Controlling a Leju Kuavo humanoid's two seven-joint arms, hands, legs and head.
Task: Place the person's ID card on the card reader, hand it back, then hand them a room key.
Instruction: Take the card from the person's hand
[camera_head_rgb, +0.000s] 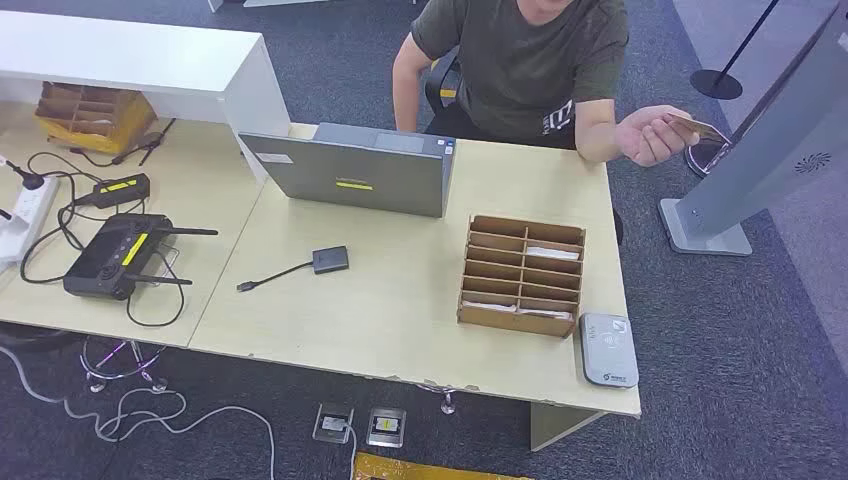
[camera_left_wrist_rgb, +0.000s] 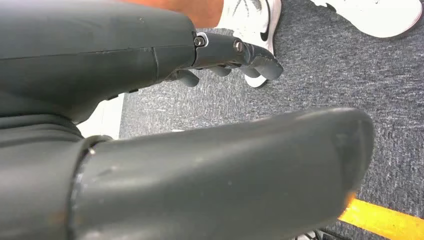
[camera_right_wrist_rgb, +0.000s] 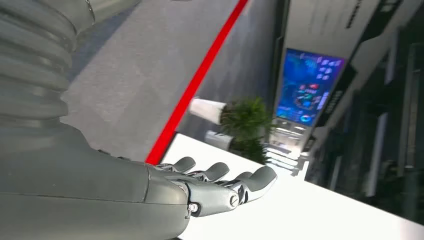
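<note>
Floor: dark grey-blue carpet (camera_head_rgb: 250, 30) across the room; a red line (camera_right_wrist_rgb: 200, 80) and a yellow strip (camera_left_wrist_rgb: 385, 220) are marked on it.
Worktop: light wooden worktop (camera_head_rgb: 400, 310) with a chipped front edge; a white raised counter (camera_head_rgb: 130, 55) stands at its far left.
Floor boxes: two metal socket boxes (camera_head_rgb: 360, 425) sit in the carpet under the front edge.
Stand: a grey kiosk stand (camera_head_rgb: 760, 150) leans beside the worktop.
Barrier: a black post with round base (camera_head_rgb: 716, 82).
Plants: green plants in white pots (camera_right_wrist_rgb: 240, 120).
Screen: a bright blue display (camera_right_wrist_rgb: 310, 85).

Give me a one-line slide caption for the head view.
Seated person holds out ID card across desk; card reader waits.
</note>
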